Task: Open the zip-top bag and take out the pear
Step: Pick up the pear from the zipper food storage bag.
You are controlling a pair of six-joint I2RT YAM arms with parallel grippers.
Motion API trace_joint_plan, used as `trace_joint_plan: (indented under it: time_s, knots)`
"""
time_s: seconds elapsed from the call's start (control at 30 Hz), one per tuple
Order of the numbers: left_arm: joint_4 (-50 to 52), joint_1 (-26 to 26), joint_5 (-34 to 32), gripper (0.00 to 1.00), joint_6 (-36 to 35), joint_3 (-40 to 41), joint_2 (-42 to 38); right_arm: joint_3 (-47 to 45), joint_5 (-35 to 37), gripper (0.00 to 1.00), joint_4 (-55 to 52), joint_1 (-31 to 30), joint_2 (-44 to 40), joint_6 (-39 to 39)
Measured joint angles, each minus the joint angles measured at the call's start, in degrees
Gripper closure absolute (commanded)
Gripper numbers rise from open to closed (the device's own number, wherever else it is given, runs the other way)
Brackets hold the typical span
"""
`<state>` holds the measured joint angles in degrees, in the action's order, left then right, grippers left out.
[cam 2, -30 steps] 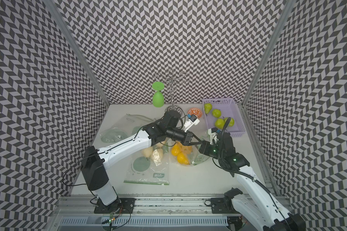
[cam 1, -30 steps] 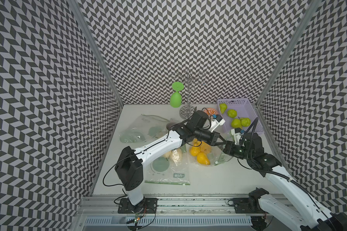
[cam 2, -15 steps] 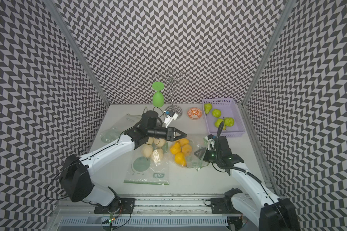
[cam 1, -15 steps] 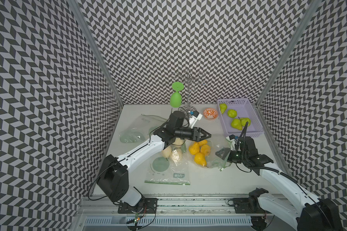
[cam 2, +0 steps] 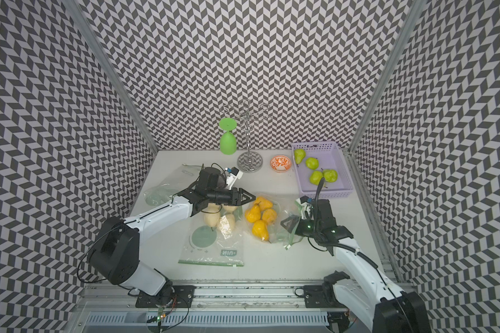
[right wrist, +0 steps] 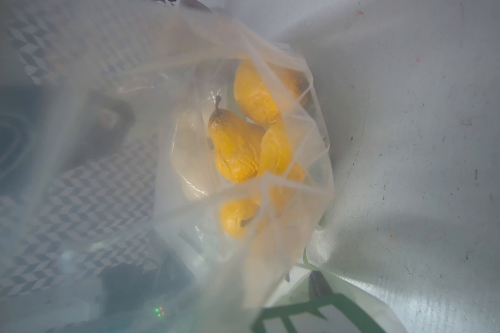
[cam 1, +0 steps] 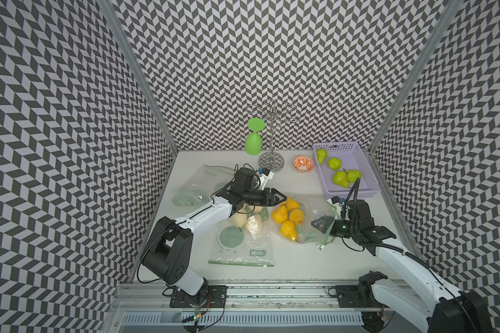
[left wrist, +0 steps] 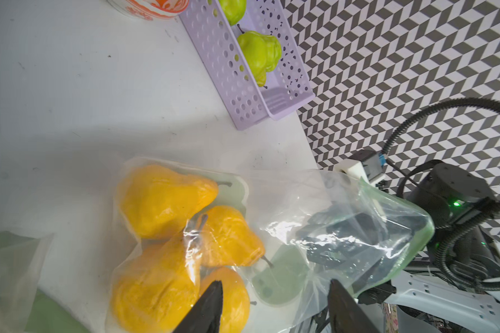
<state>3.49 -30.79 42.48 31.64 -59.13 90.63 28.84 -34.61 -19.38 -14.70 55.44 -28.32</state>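
In a top view the left gripper [cam 1: 285,198] hovers, jaws apart and empty, at the 11 o'clock edge of the yellow pears [cam 1: 288,216]. These lie inside the clear bag [cam 1: 312,206], whose mouth faces 3 o'clock. The right gripper [cam 1: 315,225] sits at that mouth, pears at its 9 o'clock, probably the nearer reach. Whether its jaws are closed I cannot tell.

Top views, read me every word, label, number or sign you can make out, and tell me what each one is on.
"NIU+": white letters on a green patch on the front bag; it looks flipped, so the reading is unsure.
"+ - +": faint marks below the green circle on that bag.
Dark mark on the purple basket, on its back wall: too small to read.
Nothing else carries lettering.
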Motion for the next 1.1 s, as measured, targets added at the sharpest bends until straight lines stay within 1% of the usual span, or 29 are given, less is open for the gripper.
trace_joint_plan:
  time_s: [0.07, 0.2, 0.3, 0.73, 0.77, 0.8, 0.83, 0.9, 0.93, 1.0, 1.03, 1.1]
  knots:
    - [-0.1, -0.2, -0.7, 0.34, -1.0, 0.0, 1.8, 0.3, -0.2, 0.61, -0.4, 0.0, 0.0, 0.8]
    - [0.9, -1.0, -2.6, 0.33, -3.3, -0.3, 5.2, 0.7, -0.6, 0.61, -1.0, 0.0, 0.0, 1.8]
    - [1.8, -1.2, -4.3, 0.30, -5.0, -0.3, 6.8, 0.7, -1.1, 0.60, -1.4, 0.0, 0.0, 2.2]
    - [2.6, -1.9, -11.5, 0.27, -9.9, -2.6, 10.4, 0.7, -2.6, 0.60, -1.6, 0.2, -0.5, 3.5]
    - [2.6, -1.9, -12.0, 0.30, -10.2, -3.1, 11.0, 0.7, -2.8, 0.60, -1.6, 0.2, -0.5, 3.5]
    - [2.7, -1.9, -12.4, 0.35, -10.4, -3.5, 11.5, 0.7, -2.9, 0.59, -1.5, 0.2, -0.5, 3.7]
    - [2.8, -1.9, -13.0, 0.46, -10.9, -4.0, 12.2, 0.7, -3.1, 0.59, -1.5, 0.2, -0.4, 3.8]
    - [3.1, -2.1, -13.5, 0.71, -11.2, -4.6, 13.2, 0.7, -3.6, 0.58, -1.4, 0.2, -0.3, 4.0]
    - [2.9, -2.3, -13.4, 0.82, -11.7, -4.9, 13.6, 0.7, -3.7, 0.58, -1.4, 0.2, -0.3, 4.1]
    - [2.9, -2.6, -13.6, 0.97, -12.2, -5.7, 13.9, 0.7, -4.1, 0.58, -1.4, 0.2, -0.3, 4.5]
    - [3.0, -2.6, -13.5, 1.00, -12.7, -5.8, 13.9, 0.7, -4.2, 0.58, -1.4, 0.2, -0.3, 4.7]
    - [3.5, -2.7, -13.4, 1.00, -13.0, -5.8, 13.9, 0.7, -4.5, 0.57, -1.4, 0.2, -0.4, 4.9]
